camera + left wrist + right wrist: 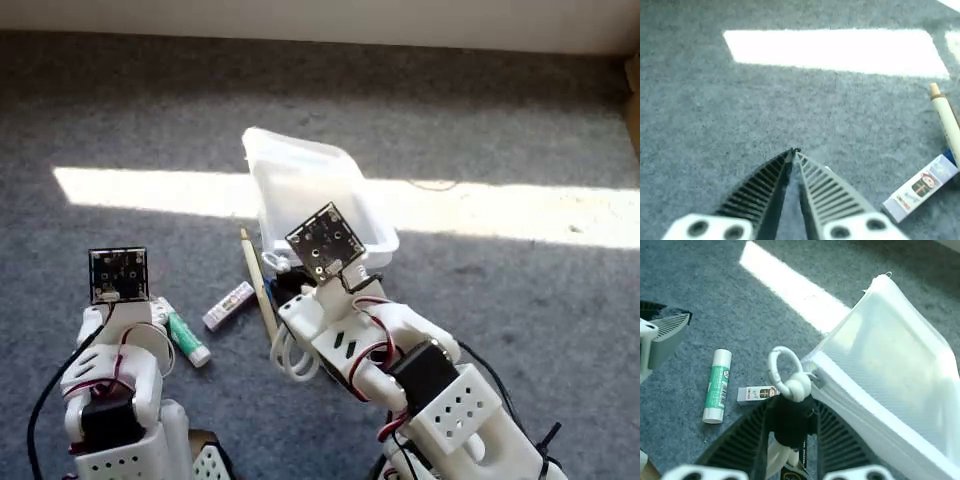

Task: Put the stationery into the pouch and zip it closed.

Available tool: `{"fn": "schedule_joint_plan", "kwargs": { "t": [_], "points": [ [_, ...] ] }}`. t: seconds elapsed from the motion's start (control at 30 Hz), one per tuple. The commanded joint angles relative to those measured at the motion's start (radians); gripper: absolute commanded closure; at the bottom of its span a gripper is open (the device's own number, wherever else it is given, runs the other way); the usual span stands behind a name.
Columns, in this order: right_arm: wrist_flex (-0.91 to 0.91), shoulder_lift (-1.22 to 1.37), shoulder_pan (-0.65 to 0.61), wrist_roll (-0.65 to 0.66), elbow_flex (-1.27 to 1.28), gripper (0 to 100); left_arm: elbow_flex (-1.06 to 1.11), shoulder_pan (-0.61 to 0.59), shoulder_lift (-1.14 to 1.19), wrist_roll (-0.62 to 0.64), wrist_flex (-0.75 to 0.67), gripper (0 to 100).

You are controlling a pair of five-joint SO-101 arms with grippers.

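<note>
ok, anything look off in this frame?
Nothing spilled or damaged. One oddity: the right gripper clamps what looks like the black zip pull with its white ring at the pouch edge, while the glue stick, small box and pencil lie outside on the carpet. Left gripper is shut, holding nothing.

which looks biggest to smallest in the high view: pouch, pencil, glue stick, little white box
1. Translucent white plastic pouch
2. Long cream pencil
3. Green-and-white glue stick
4. Small white rectangular box
</note>
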Motion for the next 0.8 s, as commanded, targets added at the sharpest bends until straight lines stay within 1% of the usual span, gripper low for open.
{"fn": "schedule_joint_plan", "kwargs": {
  "t": [0.0, 0.07, 0.13, 0.17, 0.2, 0.3, 0.37, 0.43, 0.53, 0.77],
  "points": [
    [-0.008, -0.028, -0.007, 0.014, -0.090, 99.5, -0.124, 0.053, -0.004, -0.008, -0.023, 95],
    [0.015, -0.028, -0.007, 0.014, -0.094, 99.5, -0.156, 0.090, -0.004, -0.006, 0.014, 86],
    [0.031, -0.028, -0.007, 0.014, -0.096, 99.5, -0.183, 0.128, -0.004, 0.000, 0.054, 75],
    [0.039, -0.028, -0.007, 0.014, -0.096, 99.5, -0.199, 0.145, -0.004, 0.003, 0.069, 71],
    [0.042, -0.028, -0.007, 0.014, -0.096, 99.5, -0.214, 0.160, -0.004, 0.023, 0.081, 70],
    [0.054, -0.028, -0.005, 0.014, -0.093, 99.5, -0.266, 0.211, -0.004, 0.064, 0.092, 71],
    [0.054, -0.028, 0.001, 0.014, -0.090, 99.5, -0.297, 0.257, -0.004, 0.066, 0.103, 71],
    [0.054, -0.028, 0.028, 0.014, -0.090, 99.5, -0.325, 0.306, -0.004, 0.066, 0.127, 71],
    [0.054, -0.028, 0.071, 0.014, -0.090, 99.5, -0.340, 0.354, -0.004, 0.104, 0.141, 71],
    [0.054, -0.028, 0.081, 0.014, -0.090, 99.5, -0.363, 0.470, -0.004, 0.106, 0.143, 70]
  ]
}}
